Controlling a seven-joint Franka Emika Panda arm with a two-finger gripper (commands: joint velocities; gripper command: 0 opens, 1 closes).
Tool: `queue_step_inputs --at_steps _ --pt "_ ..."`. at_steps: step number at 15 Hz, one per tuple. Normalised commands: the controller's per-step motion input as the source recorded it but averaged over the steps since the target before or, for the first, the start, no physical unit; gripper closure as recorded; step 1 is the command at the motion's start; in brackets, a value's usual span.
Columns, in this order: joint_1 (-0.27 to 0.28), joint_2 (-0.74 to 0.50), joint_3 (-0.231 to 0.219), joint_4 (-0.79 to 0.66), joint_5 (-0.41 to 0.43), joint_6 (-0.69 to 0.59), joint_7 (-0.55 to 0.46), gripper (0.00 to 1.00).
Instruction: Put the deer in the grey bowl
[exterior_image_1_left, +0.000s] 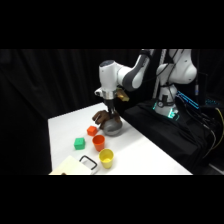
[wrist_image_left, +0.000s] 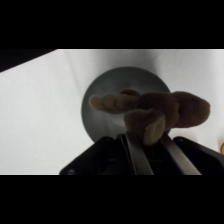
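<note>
The dark brown deer (wrist_image_left: 160, 112) hangs stretched across the round grey bowl (wrist_image_left: 102, 92) in the wrist view, one limb pointing left over the bowl's floor and its bulk reaching past the right rim. My gripper (wrist_image_left: 150, 145) is shut on the deer's lower part, a finger on each side. From the side, the gripper (exterior_image_1_left: 110, 111) comes straight down with the deer (exterior_image_1_left: 102, 118) held just above the grey bowl (exterior_image_1_left: 114, 131) near the table's far edge.
In front of the bowl stand an orange cup (exterior_image_1_left: 98, 142) and a yellow cup (exterior_image_1_left: 106, 158). A small orange block (exterior_image_1_left: 91, 130) and a green block (exterior_image_1_left: 79, 143) lie to the left. A pale board with a black handle (exterior_image_1_left: 88, 162) sits at the front edge.
</note>
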Motion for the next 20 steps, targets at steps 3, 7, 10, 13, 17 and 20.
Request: queue_step_inputs --at_steps 3,7,10,13,17,20 --pt "0.002 0.12 -0.02 0.08 0.147 0.05 -0.21 0.96" --pt "0.019 -0.03 -0.004 -0.08 0.143 0.06 -0.21 0.59" --pt "0.008 -0.08 0.004 -0.11 0.181 0.06 -0.24 0.45" --pt "0.0 -0.11 0.006 -0.08 0.173 0.01 -0.25 0.19" --pt "0.01 -0.19 -0.002 -0.06 0.096 -0.1 -0.21 0.0" --pt "0.025 -0.37 -0.018 -0.06 0.012 -0.25 -0.12 0.0"
